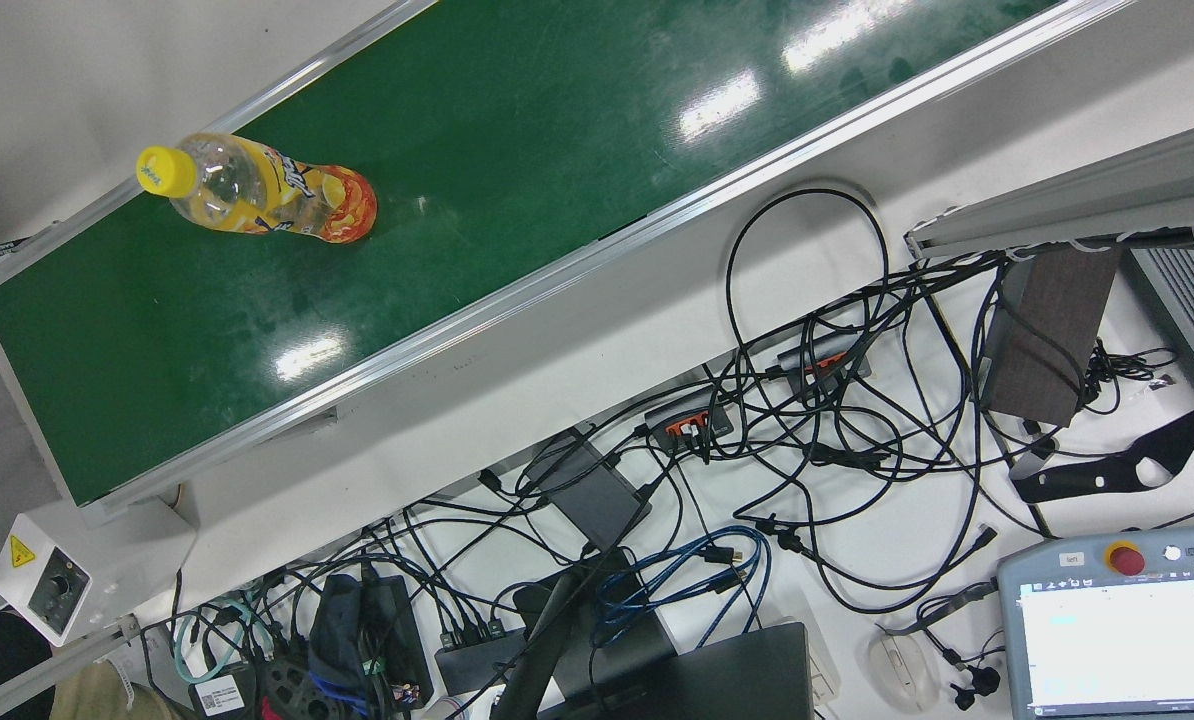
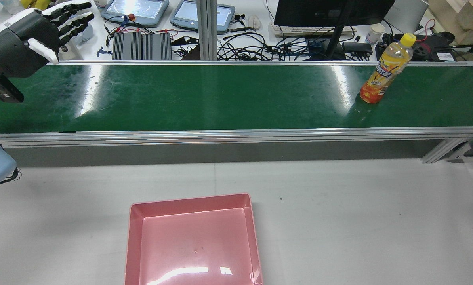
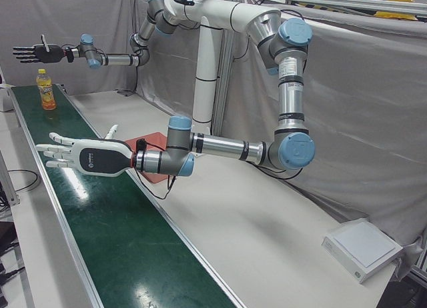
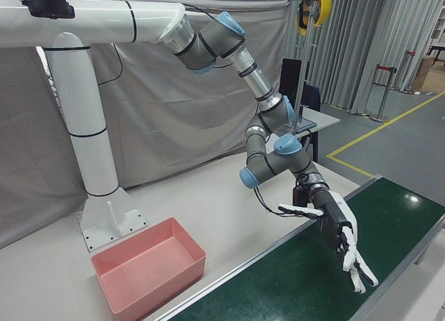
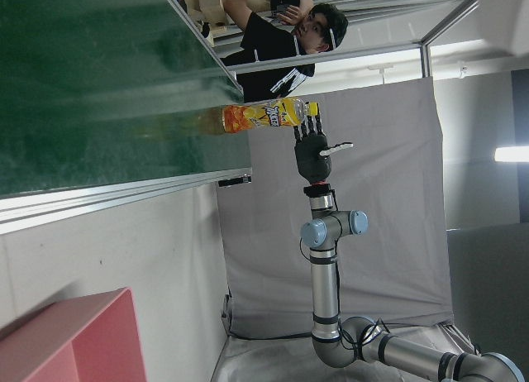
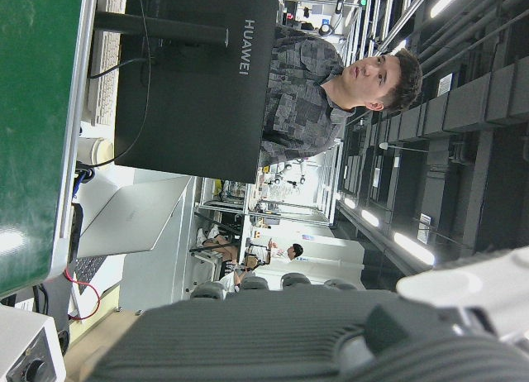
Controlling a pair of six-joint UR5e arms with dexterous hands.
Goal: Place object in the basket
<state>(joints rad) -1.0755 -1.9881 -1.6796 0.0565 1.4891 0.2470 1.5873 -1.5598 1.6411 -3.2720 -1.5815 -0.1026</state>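
Note:
A clear bottle of orange drink with a yellow cap stands upright on the green conveyor belt towards its right end; it also shows in the front view and the left-front view. The pink basket is empty on the grey table, nearer the robot than the belt. My left hand is open with fingers spread, low over the belt's left end, far from the bottle. My right hand is open and empty, held level beyond the bottle, about cap height in the left hand view.
Beyond the belt lie tangled cables, teach pendants and a monitor. A person sits behind the belt. A white flat box lies at the table's far corner. The white pedestal stands behind the basket.

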